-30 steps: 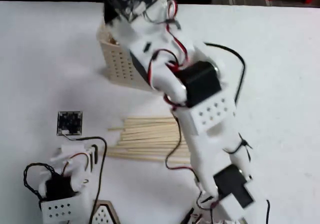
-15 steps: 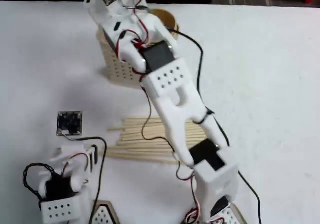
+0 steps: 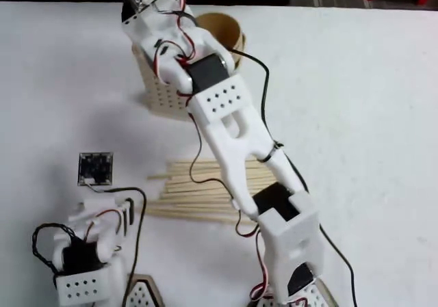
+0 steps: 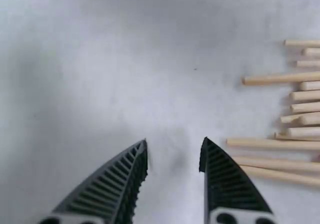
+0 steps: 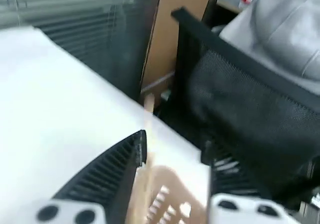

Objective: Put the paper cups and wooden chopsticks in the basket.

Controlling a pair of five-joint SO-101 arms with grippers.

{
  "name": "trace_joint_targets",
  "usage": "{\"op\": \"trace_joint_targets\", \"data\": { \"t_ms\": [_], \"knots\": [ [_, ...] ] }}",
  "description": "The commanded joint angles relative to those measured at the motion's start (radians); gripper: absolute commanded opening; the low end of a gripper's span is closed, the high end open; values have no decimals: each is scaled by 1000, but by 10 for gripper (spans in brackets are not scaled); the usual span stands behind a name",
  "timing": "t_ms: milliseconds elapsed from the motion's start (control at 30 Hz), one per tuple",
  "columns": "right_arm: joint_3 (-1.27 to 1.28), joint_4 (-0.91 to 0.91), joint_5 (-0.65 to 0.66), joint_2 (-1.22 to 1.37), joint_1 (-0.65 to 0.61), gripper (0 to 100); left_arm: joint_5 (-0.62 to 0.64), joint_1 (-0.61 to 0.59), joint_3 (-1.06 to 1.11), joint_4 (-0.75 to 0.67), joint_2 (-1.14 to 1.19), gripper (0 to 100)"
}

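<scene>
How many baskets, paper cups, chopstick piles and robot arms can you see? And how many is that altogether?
Basket: 1
Paper cup: 1
Chopstick pile: 1 (the sticks overlap too much to count one by one)
Robot arms: 2, the left arm and the right arm
Total: 5

The pale round chopsticks [image 3: 178,194] look like bare matt wood; the cream perforated basket [image 3: 157,91] smooth plastic; the brown cup [image 3: 229,33] matt paper
</scene>
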Motion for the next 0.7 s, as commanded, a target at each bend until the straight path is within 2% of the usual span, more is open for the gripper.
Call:
{"op": "trace_joint_targets", "data": {
  "t_ms": [0, 267, 500, 667],
  "knots": [
    [-49, 88, -9, -114, -27, 202, 12, 15, -5, 8, -10, 181],
    [-49, 400, -2, -386, -21, 12, 12, 15, -5, 8, -10, 181],
    [-40, 782, -8, -653, 39, 18, 12, 15, -5, 8, -10, 181],
    [-34, 972, -2, -765, 42, 18, 12, 15, -5, 8, -10, 181]
  ]
}}
